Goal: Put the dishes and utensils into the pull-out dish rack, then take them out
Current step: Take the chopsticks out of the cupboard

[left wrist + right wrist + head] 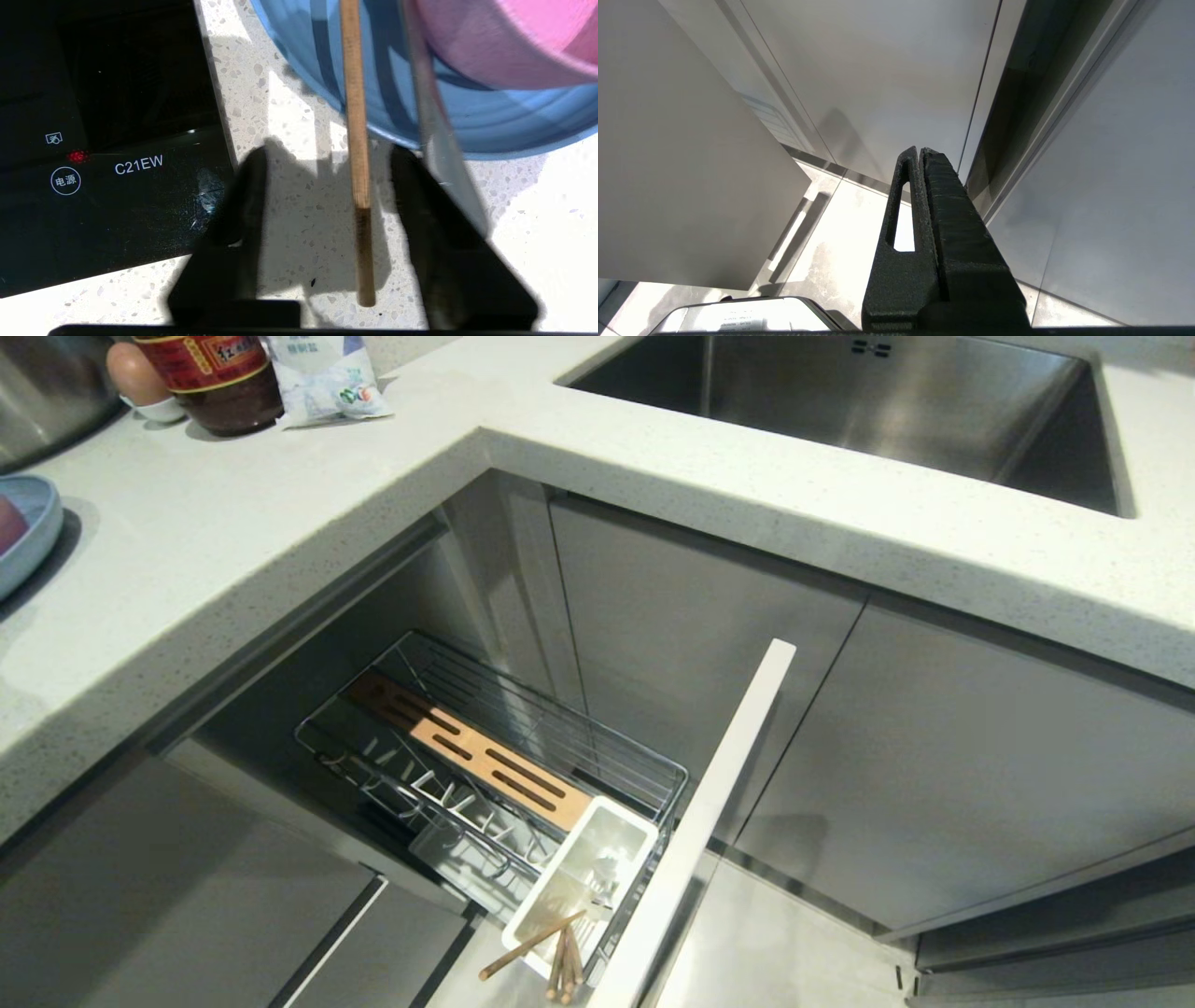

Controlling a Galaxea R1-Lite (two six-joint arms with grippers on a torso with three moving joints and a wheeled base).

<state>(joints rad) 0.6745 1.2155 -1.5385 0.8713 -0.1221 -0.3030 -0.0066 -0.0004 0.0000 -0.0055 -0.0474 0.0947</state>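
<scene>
The white caddy (586, 887) in the pull-out dish rack (485, 765) is holding wooden chopsticks (560, 957). On the bench (299, 219), the left gripper (327, 186), jaws spread, is straddling one chopstick (357, 140) lying over the blue plate (490, 126), which is carrying the pink bowl (504, 42). The right gripper (920, 158) is hanging with jaws pressed together.

Matte blue plastic plate (490, 121); wood chopstick (357, 140); chrome wire rack (523, 728); speckled stone counter (280, 541); brushed steel sink (840, 401).
</scene>
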